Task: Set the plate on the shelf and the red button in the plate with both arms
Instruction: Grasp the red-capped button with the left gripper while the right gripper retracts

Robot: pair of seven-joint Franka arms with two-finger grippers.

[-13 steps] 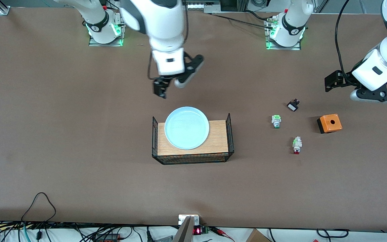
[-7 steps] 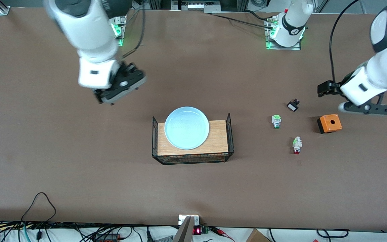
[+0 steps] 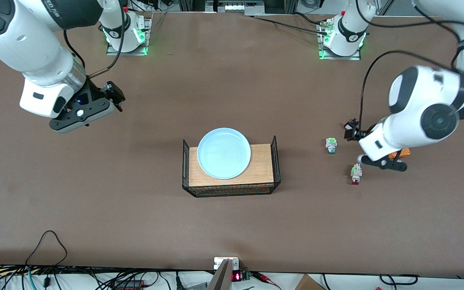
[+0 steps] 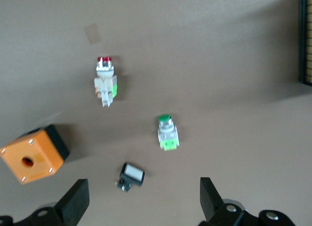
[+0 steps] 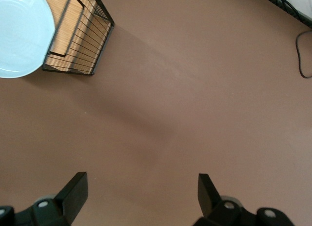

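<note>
The pale blue plate (image 3: 224, 153) lies on a wooden board inside a black wire basket (image 3: 232, 190) at mid-table; its edge also shows in the right wrist view, plate (image 5: 19, 33). The red button (image 3: 355, 174) lies on its side toward the left arm's end, and appears again as red button (image 4: 105, 82). My left gripper (image 3: 381, 162) hangs open over the table near the small black switch, holding nothing; left gripper (image 4: 144, 200) shows wide-apart fingers. My right gripper (image 3: 79, 117) hovers open and empty over bare table toward the right arm's end, right gripper (image 5: 141, 192).
A green-capped switch (image 3: 331, 145) and a small black switch (image 4: 130, 175) lie near the red button. The orange box (image 4: 31, 155) is partly hidden under the left arm in the front view. Cables (image 3: 46, 241) run along the table edge nearest the front camera.
The right arm has swung away from above the plate toward its own end of the table. The left arm has moved in over the switches, beside the red button.
</note>
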